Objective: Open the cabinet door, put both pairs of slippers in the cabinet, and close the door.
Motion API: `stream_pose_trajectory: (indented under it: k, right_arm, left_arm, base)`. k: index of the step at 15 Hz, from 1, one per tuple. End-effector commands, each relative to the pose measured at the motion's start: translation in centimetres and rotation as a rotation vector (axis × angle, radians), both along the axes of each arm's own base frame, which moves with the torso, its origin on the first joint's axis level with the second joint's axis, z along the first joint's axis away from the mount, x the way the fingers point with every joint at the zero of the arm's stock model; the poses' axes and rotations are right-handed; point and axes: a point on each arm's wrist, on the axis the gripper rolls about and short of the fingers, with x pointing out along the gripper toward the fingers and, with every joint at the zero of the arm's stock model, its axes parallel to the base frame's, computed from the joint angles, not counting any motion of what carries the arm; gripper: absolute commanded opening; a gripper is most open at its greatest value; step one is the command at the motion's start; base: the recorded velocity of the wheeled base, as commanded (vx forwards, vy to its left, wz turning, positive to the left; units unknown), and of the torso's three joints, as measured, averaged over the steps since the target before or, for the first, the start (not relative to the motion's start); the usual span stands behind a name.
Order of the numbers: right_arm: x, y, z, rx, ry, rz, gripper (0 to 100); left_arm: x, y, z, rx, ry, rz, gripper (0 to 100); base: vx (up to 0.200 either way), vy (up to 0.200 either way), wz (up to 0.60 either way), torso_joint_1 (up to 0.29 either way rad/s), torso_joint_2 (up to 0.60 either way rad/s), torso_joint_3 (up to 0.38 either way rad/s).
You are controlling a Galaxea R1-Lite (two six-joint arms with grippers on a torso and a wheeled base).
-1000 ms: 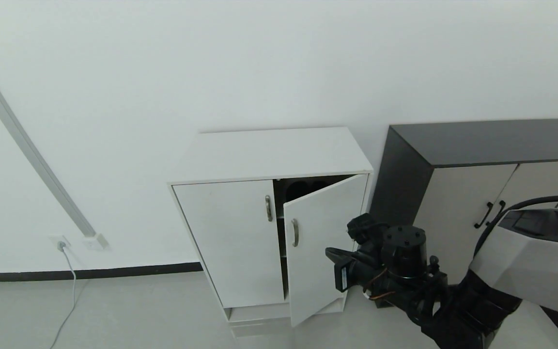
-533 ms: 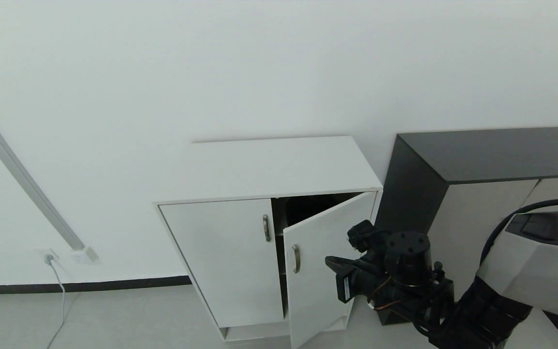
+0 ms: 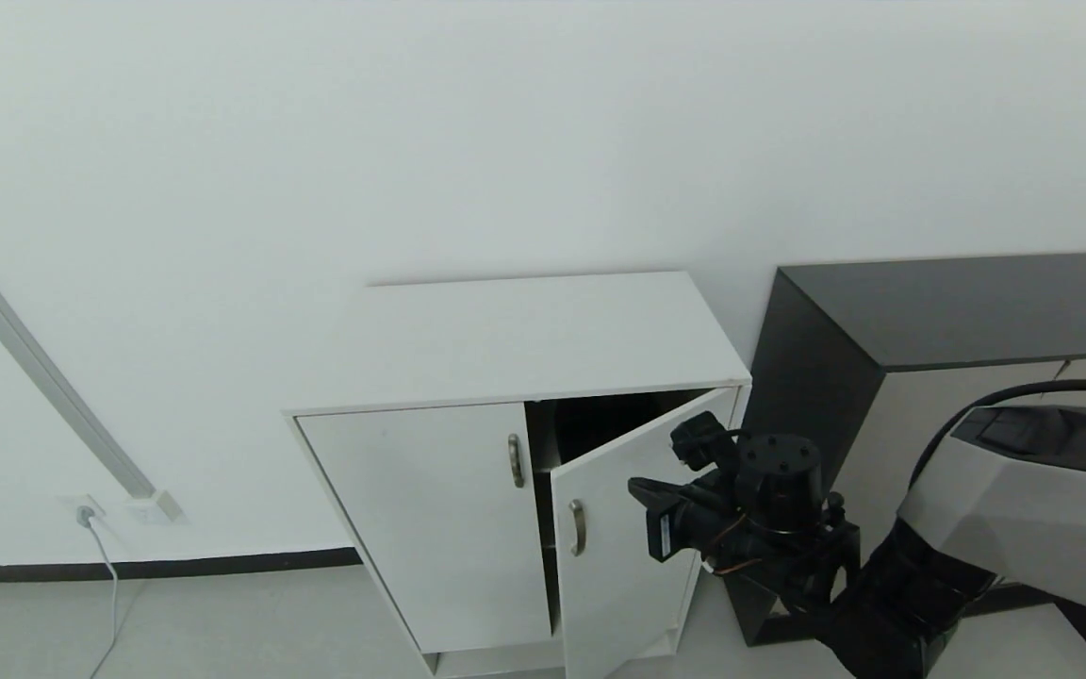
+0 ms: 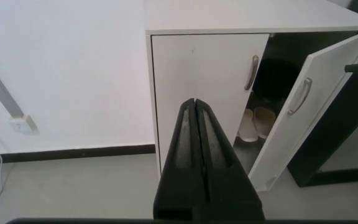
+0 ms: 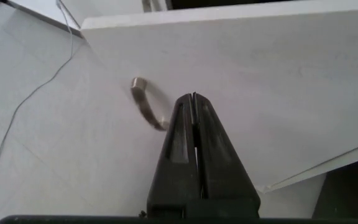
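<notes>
**Right door ajar, right arm at its outer face**

Take the cabinet (image 3: 524, 330) as your reference. Its left door (image 3: 430, 519) is shut. Its right door (image 3: 623, 509) stands partly open, hinged on the cabinet's right side, with the free edge swung out from the middle.

A pale pair of slippers (image 4: 257, 122) sits on a shelf inside, just behind the gap. The shelf above it is dark, so you cannot tell from here whether the second pair is in.

The right gripper (image 5: 194, 98) has its fingers pressed together with nothing between them. It sits just off the door's outer face, with the tips pointing at the panel. The door handle (image 5: 148, 104) runs upright along the door, just beside the tips on the free-edge side. Contact with the panel cannot be confirmed.

The left gripper (image 4: 195, 102), fingers also together and empty, hangs well back in front of the left door.

The right arm is clearly nearer. If both pairs are in, push the panel back toward the cabinet, near the handle rather than the hinge.
</notes>
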Motion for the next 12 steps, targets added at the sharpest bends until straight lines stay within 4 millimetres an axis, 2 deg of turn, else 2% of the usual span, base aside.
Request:
stream_pose_trajectory:
  k: [1, 6, 12]
  right_arm:
    - [1.4, 0.3, -0.8, 0.003, -0.006, -0.016, 0]
    - [4.0, 0.3, -1.0, 0.020, -0.027, -0.048, 0]
    - [6.7, 0.7, -2.5, 0.012, -0.016, -0.074, 0]
  left_arm:
    - [0.0, 0.0, 0.0, -0.001, 0.000, 0.001, 0]
    - [0.0, 0.0, 0.0, -0.001, 0.000, 0.001, 0]
    - [0.0, 0.0, 0.0, -0.001, 0.000, 0.001, 0]
  base:
    - [0.000, 0.000, 0.00, 0.000, 0.00, 0.000]
    - [0.000, 0.000, 0.00, 0.000, 0.00, 0.000]
    - [0.000, 0.000, 0.00, 0.000, 0.00, 0.000]
